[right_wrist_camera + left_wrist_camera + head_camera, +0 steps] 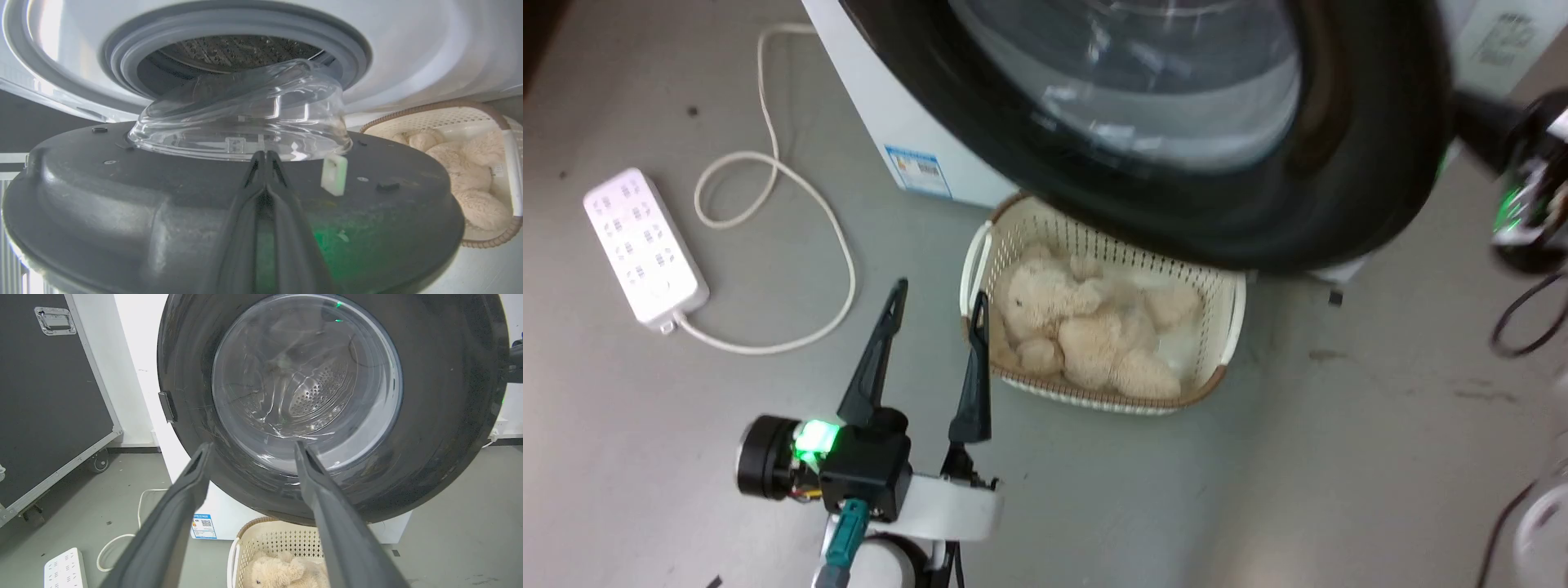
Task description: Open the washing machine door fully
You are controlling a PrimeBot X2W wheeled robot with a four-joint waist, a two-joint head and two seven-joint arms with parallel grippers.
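The washing machine door (1347,204), a glossy black ring around a bulging glass bowl (1143,73), stands partly swung out from the white washing machine (874,106). My left gripper (941,290) hangs open over the floor, well short of the door's outer face (449,416). My right gripper (264,157) is shut with nothing between its fingers, which lie along the door's grey inner face (122,204), tips at the base of the glass bowl (245,118). In the head view its dark fingers (1478,126) reach behind the door's right edge. The steel drum (237,51) shows inside the blue-grey gasket (122,53).
A white basket (970,273) holding a beige teddy bear (1086,327) sits on the floor under the door. A white power strip (644,245) and its looping cable (845,253) lie to the left. A black flight case (49,396) stands left of the machine.
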